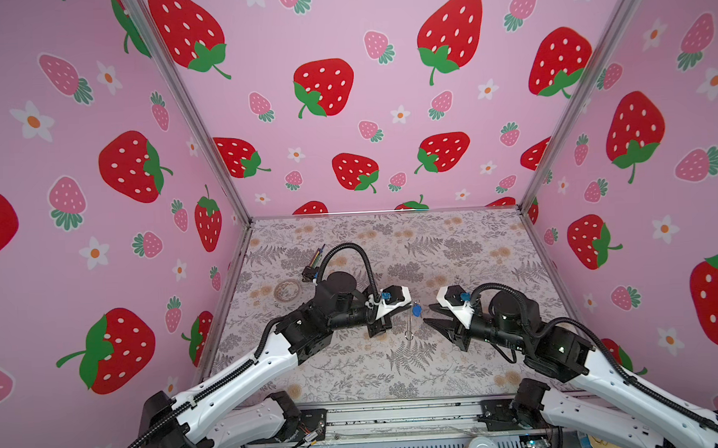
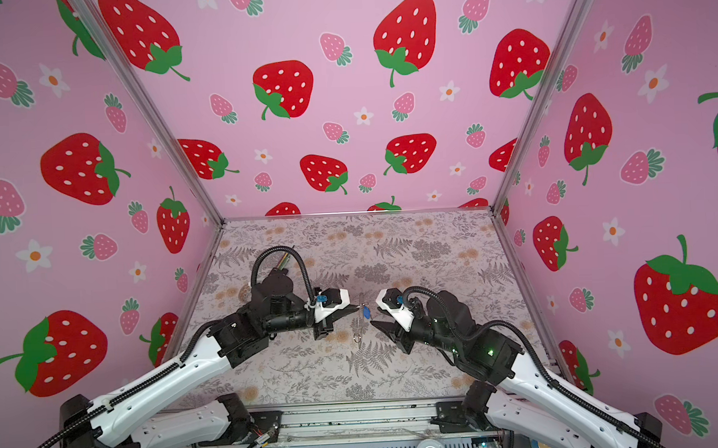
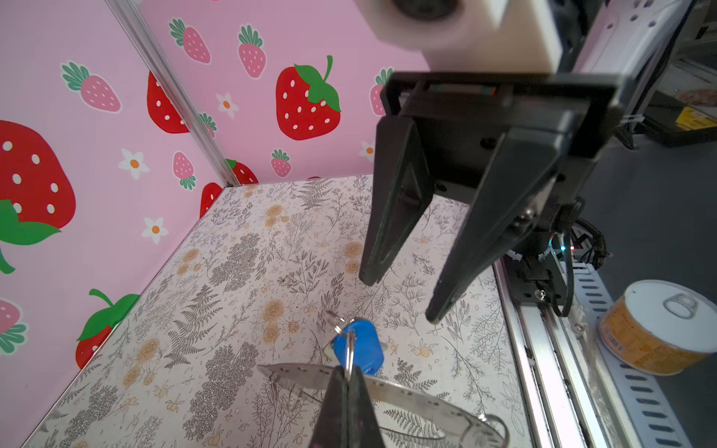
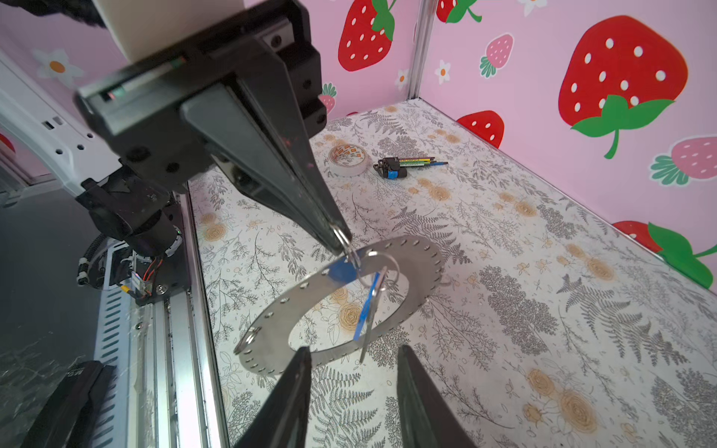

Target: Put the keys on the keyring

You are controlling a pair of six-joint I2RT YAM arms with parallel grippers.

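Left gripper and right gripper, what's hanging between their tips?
The keys and the edge-on keyring, dangling from the split ring pinched in the shut left gripper; the open right gripper sits clear of them, in both top views.

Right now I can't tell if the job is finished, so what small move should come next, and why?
Probably bring the right tool in and close it on the keyring. The left tool is shut on a wire loop at the keyring's rim, the keys seem to hang from the same rim, and the right tool stands open, clear of both.
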